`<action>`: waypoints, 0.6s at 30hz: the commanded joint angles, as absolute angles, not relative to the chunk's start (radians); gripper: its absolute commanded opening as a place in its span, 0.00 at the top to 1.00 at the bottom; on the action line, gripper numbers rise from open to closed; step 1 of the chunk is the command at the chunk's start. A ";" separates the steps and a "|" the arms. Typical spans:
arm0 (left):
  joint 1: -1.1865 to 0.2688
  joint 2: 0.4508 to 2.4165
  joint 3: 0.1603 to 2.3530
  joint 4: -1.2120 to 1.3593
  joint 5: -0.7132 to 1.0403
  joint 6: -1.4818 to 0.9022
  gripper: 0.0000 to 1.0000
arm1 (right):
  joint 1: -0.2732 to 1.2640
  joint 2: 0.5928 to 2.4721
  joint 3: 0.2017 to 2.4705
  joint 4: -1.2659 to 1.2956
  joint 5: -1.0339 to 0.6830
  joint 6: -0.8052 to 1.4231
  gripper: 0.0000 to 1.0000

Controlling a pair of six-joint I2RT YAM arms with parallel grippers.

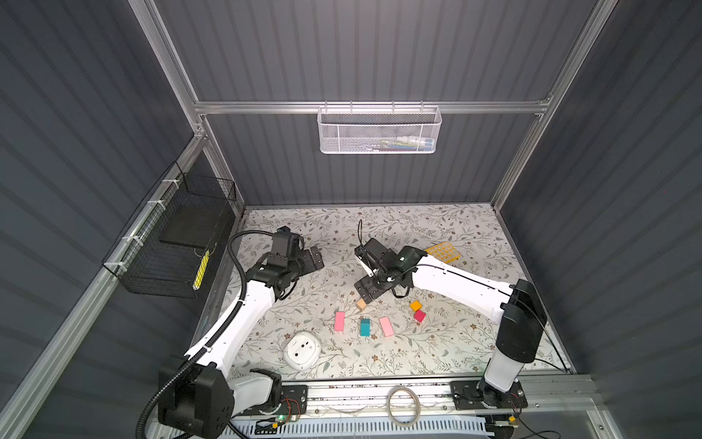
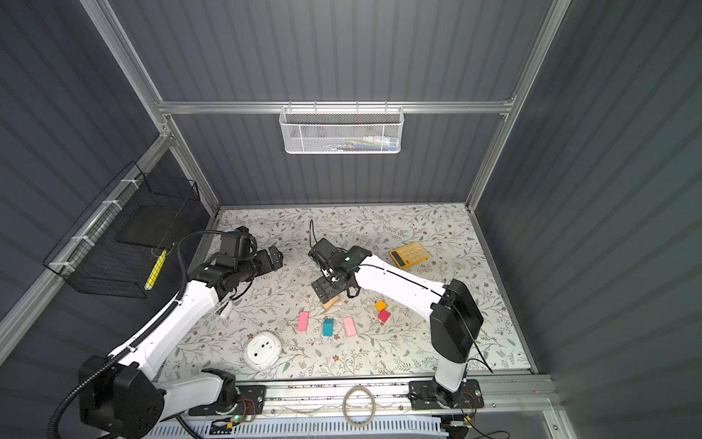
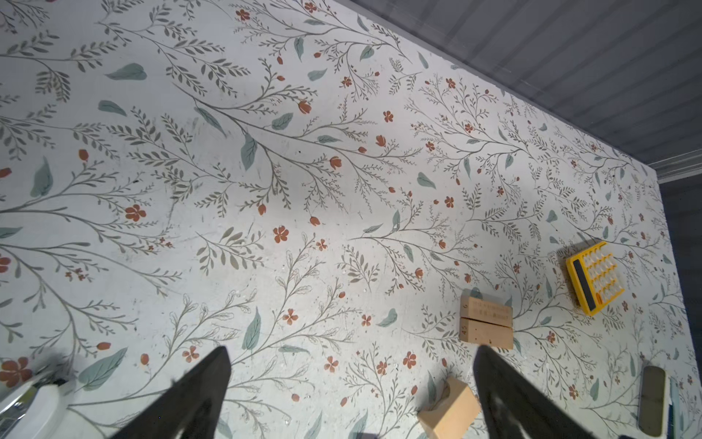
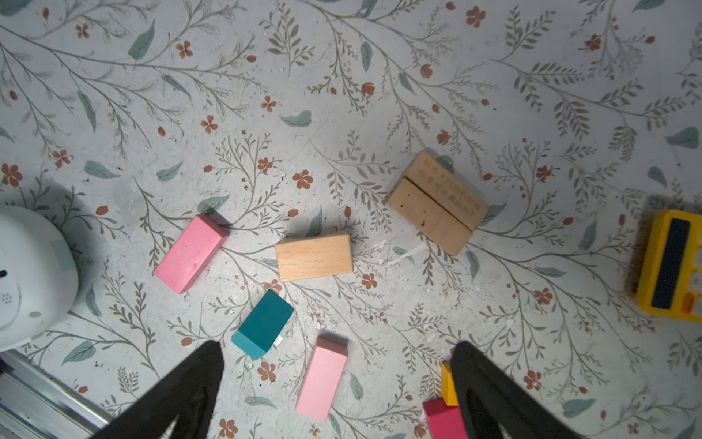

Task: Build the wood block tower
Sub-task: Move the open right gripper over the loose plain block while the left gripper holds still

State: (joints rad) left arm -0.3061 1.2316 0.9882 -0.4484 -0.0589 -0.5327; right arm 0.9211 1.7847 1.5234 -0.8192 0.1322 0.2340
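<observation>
Tan wooden bars [image 4: 313, 257], pale pink slabs [image 1: 339, 321] and a teal peaked block [image 1: 365, 327] lie flat on the flowery table [image 1: 456, 235]. The pink and teal ones point roughly toward the back wall [image 1: 380, 182]. Left pincer [image 3: 352, 351] and right pincer [image 4: 338, 346] gape wide, empty.

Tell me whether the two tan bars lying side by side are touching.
Touching. The right wrist view shows the printed bar and the plain bar flush along their long sides.

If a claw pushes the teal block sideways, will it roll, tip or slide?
The teal block lies flat on a long face, so it will probably slide, not roll. It looks like solid painted wood, so likely stiff and light. Its smooth paint may slip slightly in a grip.
</observation>
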 commanded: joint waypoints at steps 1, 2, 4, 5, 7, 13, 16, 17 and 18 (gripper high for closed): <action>-0.287 1.227 0.976 -0.415 0.004 -0.538 0.00 | 0.943 1.828 1.556 -0.866 0.148 0.229 0.04; -0.280 1.229 0.973 -0.414 0.008 -0.538 0.00 | 0.946 1.839 1.559 -0.865 0.142 0.229 0.04; -0.270 1.231 0.971 -0.417 0.018 -0.534 0.00 | 0.949 1.861 1.565 -0.860 0.131 0.233 0.04; -0.266 1.232 0.970 -0.416 0.023 -0.532 0.00 | 0.949 1.868 1.565 -0.854 0.123 0.235 0.04; -0.259 1.233 0.966 -0.414 0.033 -0.526 0.00 | 0.950 1.882 1.560 -0.840 0.114 0.238 0.04; -0.248 1.235 0.960 -0.414 0.040 -0.518 0.00 | 0.953 1.929 1.574 -0.820 0.103 0.245 0.09; -0.245 1.235 0.957 -0.408 0.043 -0.517 0.00 | 0.952 1.949 1.588 -0.817 0.090 0.239 0.09; -0.244 1.236 0.956 -0.406 0.044 -0.517 0.00 | 0.953 1.953 1.588 -0.814 0.090 0.236 0.09; -0.244 1.238 0.957 -0.408 0.046 -0.516 0.00 | 0.952 1.958 1.586 -0.811 0.089 0.232 0.09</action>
State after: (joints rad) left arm -0.2535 1.2331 0.9642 -0.4164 0.0254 -0.5316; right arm 0.9474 1.9411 1.5669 -0.8108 0.0998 0.2379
